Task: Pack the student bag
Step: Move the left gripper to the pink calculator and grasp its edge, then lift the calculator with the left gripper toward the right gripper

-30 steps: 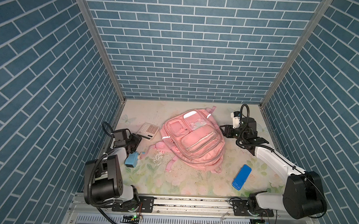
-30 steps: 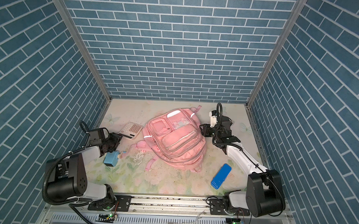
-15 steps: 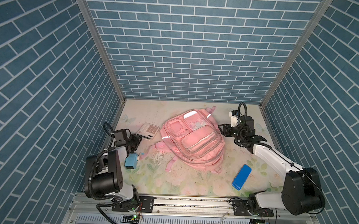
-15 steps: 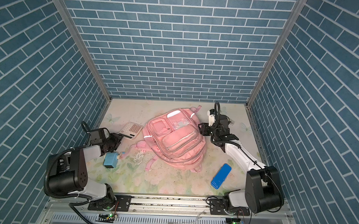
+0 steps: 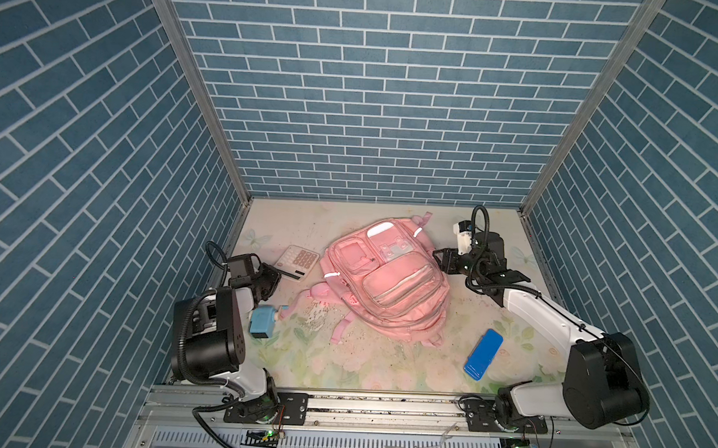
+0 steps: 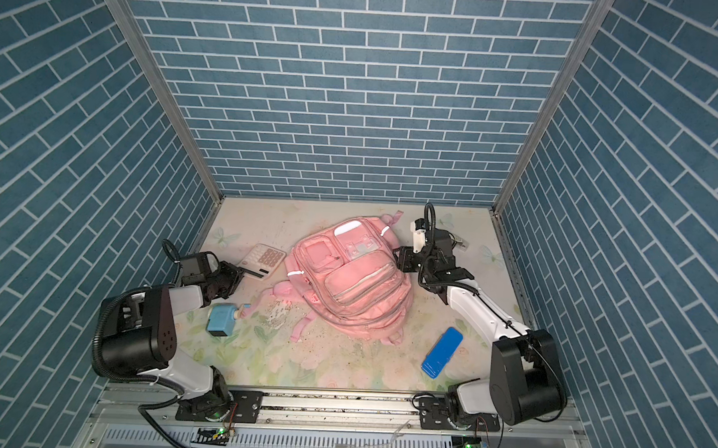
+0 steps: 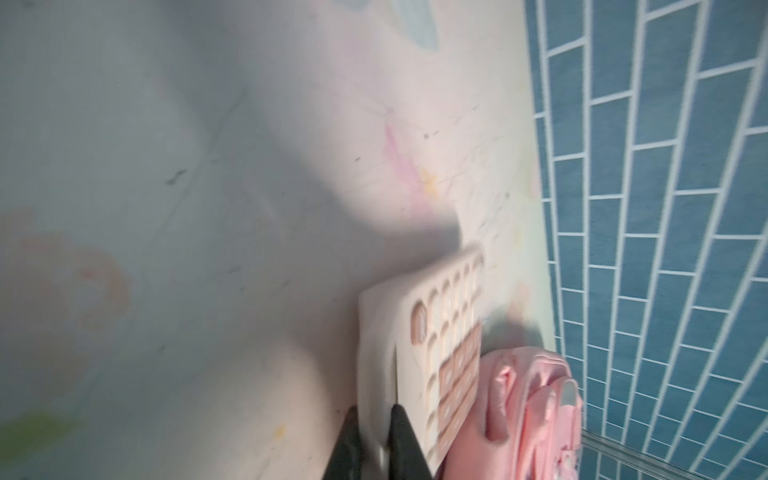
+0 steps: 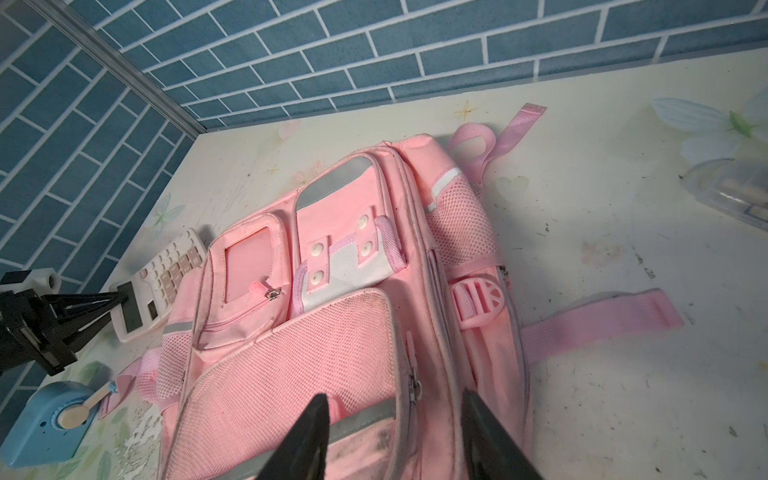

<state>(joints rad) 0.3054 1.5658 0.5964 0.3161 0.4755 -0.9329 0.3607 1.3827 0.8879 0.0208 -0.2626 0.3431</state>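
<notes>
The student bag (image 5: 388, 284) (image 6: 350, 287) is a big pink backpack lying front up in the middle of the table. It also fills the right wrist view (image 8: 332, 332). A white calculator (image 5: 297, 260) (image 6: 265, 259) (image 8: 166, 274) lies against the bag's left side. My left gripper (image 5: 281, 274) (image 6: 245, 272) (image 7: 377, 436) is shut on the calculator's near edge, at the display end. My right gripper (image 5: 441, 260) (image 6: 403, 258) (image 8: 395, 415) stands open just over the bag's right side, with a zipper pull (image 8: 415, 390) between its fingers and nothing held.
A light blue box-shaped device (image 5: 261, 320) (image 6: 221, 319) (image 8: 45, 424) sits at front left by a bag strap. A blue pencil case (image 5: 483, 359) (image 6: 442, 357) lies at front right. A clear plastic case (image 6: 458, 242) (image 8: 731, 191) rests behind the right arm. Brick walls close three sides.
My left gripper has closed on the calculator's edge. The right gripper has edged left toward the bag and narrowed slightly.
</notes>
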